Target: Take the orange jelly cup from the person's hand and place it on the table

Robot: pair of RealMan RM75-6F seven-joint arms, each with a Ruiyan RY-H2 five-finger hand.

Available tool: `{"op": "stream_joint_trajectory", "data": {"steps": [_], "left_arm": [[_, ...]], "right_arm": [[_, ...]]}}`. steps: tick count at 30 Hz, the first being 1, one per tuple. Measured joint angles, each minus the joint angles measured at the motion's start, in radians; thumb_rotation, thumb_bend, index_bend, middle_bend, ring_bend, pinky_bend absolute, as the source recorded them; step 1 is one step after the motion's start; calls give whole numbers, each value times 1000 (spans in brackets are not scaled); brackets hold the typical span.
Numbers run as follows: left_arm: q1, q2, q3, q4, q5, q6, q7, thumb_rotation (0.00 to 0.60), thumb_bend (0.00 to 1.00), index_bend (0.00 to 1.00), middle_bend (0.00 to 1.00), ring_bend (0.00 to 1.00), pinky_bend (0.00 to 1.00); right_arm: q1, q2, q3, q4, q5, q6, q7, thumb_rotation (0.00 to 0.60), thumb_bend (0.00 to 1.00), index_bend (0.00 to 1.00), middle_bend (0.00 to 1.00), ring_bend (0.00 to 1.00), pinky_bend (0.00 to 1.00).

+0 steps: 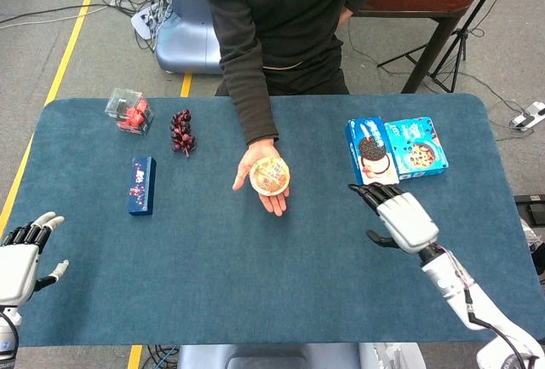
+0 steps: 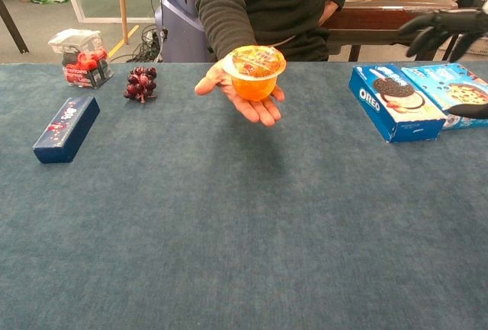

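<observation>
The orange jelly cup (image 1: 270, 175) (image 2: 256, 73) with a printed foil lid rests on the person's open palm (image 1: 258, 183) (image 2: 245, 102) above the middle of the blue table (image 1: 255, 284). My right hand (image 1: 397, 214) (image 2: 438, 27) hovers open, fingers spread, to the right of the cup and apart from it. My left hand (image 1: 21, 248) stays open at the table's near left edge, holding nothing; the chest view does not show it.
Two blue cookie boxes (image 1: 394, 152) (image 2: 415, 100) lie just beyond my right hand. On the left lie a dark blue box (image 1: 141, 185) (image 2: 66, 128), a bunch of dark grapes (image 1: 181, 131) (image 2: 139, 83) and a clear box of red items (image 1: 129, 111) (image 2: 79, 57).
</observation>
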Motion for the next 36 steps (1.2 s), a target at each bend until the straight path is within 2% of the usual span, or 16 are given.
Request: {"op": "stream_joint_trajectory", "data": {"steps": [6,10,19,28,36], "left_arm": [[3,-1,0,1,3,5,-1,600,228,207,175,197,200],[6,-2,3,1,2,5,1,600,228,207,175,197,200],[12,-3,5,-2,5,13,3,600,228,207,175,197,200],[22,-1,7,-1,1,19,2,600,228,207,175,197,200],[31,5,9,-3,-4,24,1,600,228,207,175,197,200]], "right_arm": [[109,-46,40,11,57,-111,-13,600,142,7,89,41,148],[174,-83,70,33,113,-164,-26,600,122,0,38,0,92],[323,-175,125,112,211,-264,-68,600,122,0,30,0,92],[469,-290,163,251,336,-352,-100,600,122,0,32,0,92],[563,-369,172,360,407,-396,-107,600,140,0,99,4,96]]}}
